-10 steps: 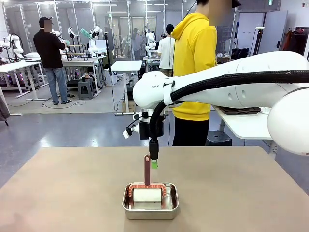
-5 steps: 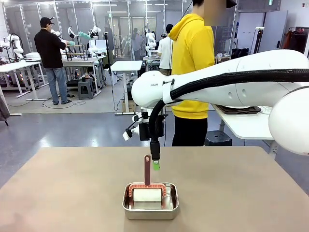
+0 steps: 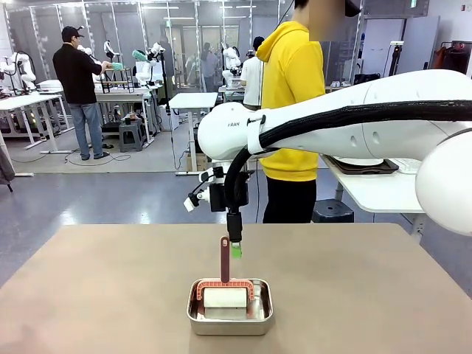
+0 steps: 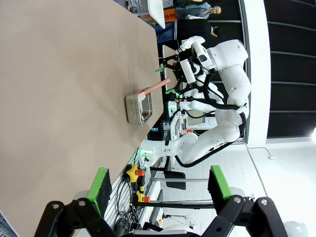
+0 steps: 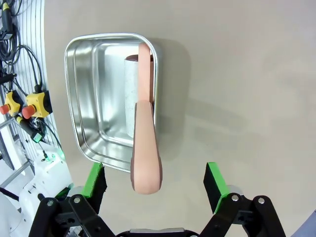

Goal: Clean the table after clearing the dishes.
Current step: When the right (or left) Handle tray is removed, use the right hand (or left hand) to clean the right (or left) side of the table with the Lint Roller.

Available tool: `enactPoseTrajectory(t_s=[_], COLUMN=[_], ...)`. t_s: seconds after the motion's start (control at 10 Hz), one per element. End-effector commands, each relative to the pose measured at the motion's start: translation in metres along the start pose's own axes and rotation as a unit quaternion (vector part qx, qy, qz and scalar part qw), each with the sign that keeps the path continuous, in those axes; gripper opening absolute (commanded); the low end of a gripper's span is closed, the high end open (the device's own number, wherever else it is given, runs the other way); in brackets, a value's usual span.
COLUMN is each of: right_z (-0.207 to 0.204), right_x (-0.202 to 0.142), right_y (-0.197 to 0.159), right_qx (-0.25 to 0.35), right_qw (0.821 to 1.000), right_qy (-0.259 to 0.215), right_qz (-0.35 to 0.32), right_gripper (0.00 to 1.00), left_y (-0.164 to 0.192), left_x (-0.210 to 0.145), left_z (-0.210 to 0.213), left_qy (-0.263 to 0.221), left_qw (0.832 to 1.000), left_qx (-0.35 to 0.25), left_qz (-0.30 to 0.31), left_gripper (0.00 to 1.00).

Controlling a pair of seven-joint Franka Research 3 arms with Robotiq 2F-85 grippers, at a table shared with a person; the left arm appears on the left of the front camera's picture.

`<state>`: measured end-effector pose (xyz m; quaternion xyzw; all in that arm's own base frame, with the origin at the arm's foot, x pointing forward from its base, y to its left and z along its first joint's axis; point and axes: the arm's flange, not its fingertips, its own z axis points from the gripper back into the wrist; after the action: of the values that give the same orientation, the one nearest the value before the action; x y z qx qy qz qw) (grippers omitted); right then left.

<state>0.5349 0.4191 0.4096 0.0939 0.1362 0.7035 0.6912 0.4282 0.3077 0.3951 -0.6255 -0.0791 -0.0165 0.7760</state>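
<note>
One small rectangular steel pan (image 3: pixel 228 327) sits on the matte tan table (image 3: pixel 383 295), holding a white roller with a smooth salmon-brown handle (image 5: pixel 145 148). I judge clearing done and wiping not yet begun. My right fingers (image 5: pixel 213 180) are spread open either side of the handle's tip, gripping nothing. My left fingers (image 4: pixel 102 185) gape empty, well apart.

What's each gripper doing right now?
Left gripper: open, empty.
Right gripper: open, fingers either side of the roller handle, not clamped.
</note>
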Motion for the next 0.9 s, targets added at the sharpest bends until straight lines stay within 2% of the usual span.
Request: enactPoseTrajectory(t_s=[0.0,0.8], right_z=[-0.001,-0.004], right_x=[0.000,0.017], right_y=[0.011,0.003], right_qx=[-0.002,-0.010], right_qw=[1.000,0.999], right_qy=[-0.001,-0.017], right_qz=[-0.013,-0.025], right_gripper=[1.00,1.00], left_y=[0.000,0.000], left_x=[-0.002,-0.002], left_z=[0.001,0.001], left_qy=[-0.001,-0.001], left_qw=[1.000,1.000], left_qx=[0.002,0.002], left_qz=[-0.004,-0.004], left_gripper=[1.00,1.00])
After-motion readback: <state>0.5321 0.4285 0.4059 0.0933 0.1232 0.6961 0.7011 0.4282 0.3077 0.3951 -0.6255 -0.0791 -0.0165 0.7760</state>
